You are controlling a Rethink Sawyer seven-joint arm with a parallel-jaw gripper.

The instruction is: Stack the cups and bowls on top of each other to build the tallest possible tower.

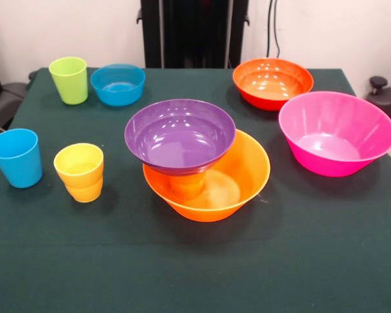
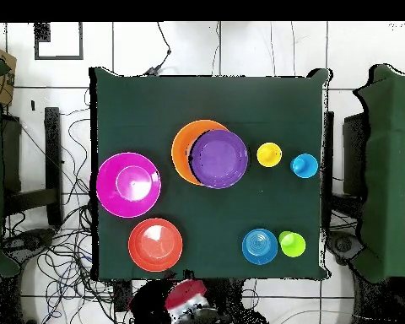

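Mid-table stands the tower (image 1: 195, 163): a purple bowl (image 1: 180, 135) sits upright on a small orange cup (image 1: 187, 184), which stands inside the wide orange bowl (image 1: 238, 176). Beside it on the green table (image 1: 195, 274) are the yellow cup (image 1: 80, 171) and blue cup (image 1: 16, 157); the lime cup (image 1: 70, 79), small blue bowl (image 1: 118, 84), red-orange bowl (image 1: 272, 82) and pink bowl (image 1: 337, 132) stand apart. The robot's red base (image 2: 186, 295) shows at the table's edge, perhaps with the arm folded over it, and the gripper can be made out in neither view, so its opening cannot be told.

No text, label, brand, number or sign can be read on anything in either view.
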